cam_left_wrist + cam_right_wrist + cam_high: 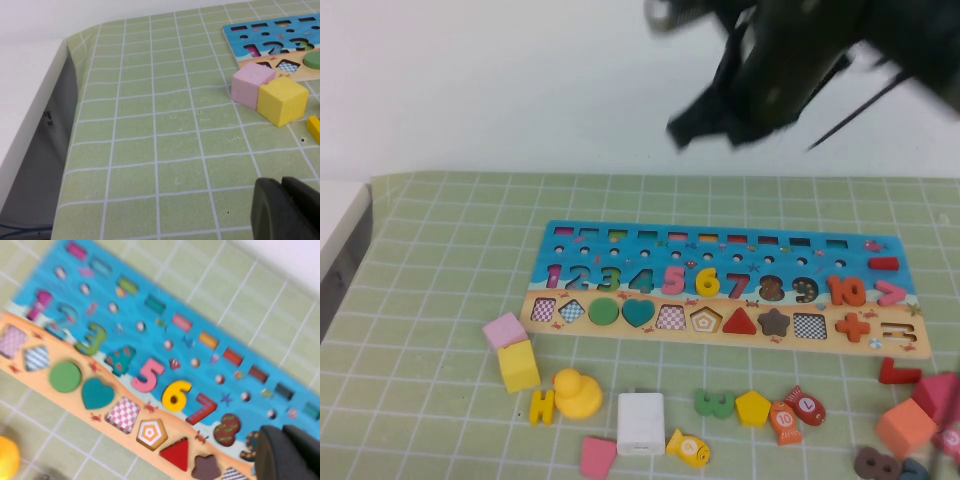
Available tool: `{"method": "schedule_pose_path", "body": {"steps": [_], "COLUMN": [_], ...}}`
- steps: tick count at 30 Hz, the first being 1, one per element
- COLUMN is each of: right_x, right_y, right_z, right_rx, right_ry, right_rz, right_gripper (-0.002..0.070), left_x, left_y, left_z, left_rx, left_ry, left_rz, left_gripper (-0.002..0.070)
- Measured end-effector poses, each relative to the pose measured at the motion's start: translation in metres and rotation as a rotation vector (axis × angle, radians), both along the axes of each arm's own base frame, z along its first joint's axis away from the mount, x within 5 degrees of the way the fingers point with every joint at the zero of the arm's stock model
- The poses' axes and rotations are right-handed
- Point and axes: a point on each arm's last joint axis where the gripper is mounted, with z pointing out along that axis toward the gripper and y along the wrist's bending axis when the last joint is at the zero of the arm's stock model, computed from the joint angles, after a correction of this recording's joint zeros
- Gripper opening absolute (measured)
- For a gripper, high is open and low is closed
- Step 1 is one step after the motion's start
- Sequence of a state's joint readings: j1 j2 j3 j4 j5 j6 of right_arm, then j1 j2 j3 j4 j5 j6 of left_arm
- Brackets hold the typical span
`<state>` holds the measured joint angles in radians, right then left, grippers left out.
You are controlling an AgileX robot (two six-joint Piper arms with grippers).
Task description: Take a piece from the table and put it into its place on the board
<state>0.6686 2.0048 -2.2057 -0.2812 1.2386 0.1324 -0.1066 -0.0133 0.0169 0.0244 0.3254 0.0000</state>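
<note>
The yellow numeral 6 (pixel 706 283) lies in its slot on the blue part of the board (pixel 720 240), between the pink 5 and the red 7. It also shows in the right wrist view (pixel 175 394), seated flat on the board (pixel 210 320). My right gripper (pixel 685 130) hangs high above the board's far edge, blurred; in its wrist view the gripper (pixel 282 432) is shut and empty. My left gripper (pixel 281 184) is shut and empty, well above table height, out of the high view.
Loose pieces lie in front of the board: pink cube (pixel 504 329), yellow cube (pixel 518 366), yellow duck (pixel 578 394), white block (pixel 640 422), green 3 (pixel 714 404), yellow pentagon (pixel 753 407), and red and orange pieces at the right (pixel 905 425). The table's edge drops off at the left (pixel 340 260).
</note>
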Motion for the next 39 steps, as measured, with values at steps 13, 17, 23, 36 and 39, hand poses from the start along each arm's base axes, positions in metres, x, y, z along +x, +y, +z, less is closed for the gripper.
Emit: {"method": "schedule_pose_path", "body": {"steps": [13,17,23,36,39], "right_x": [-0.113,-0.142,-0.155,-0.201,-0.223], "right_y": [-0.078,-0.093,-0.091,-0.133,-0.160], "right_z": [0.139,0.160,0.165,0.168,0.161], "right_rx": [0.209,0.357,0.456,0.365,0.340], "right_ry": [-0.277,-0.274,-0.223,-0.326,-0.468], "right_rz": [0.052,0.056,0.097,0.182,0.191], "right_gripper": [-0.0002,-0.0002,-0.0003,-0.0003,-0.0003], "left_x": [0.000,0.000,0.000,0.000,0.000], "left_y": [0.000,0.000,0.000,0.000,0.000], "left_z": [0.000,0.000,0.000,0.000,0.000], "left_rx": [0.000,0.000,0.000,0.000,0.000], "left_ry": [0.000,0.000,0.000,0.000,0.000], "left_rz": [0.000,0.000,0.000,0.000,0.000], "left_gripper": [-0.0002,-0.0002,-0.0002,-0.0002,-0.0002]}}
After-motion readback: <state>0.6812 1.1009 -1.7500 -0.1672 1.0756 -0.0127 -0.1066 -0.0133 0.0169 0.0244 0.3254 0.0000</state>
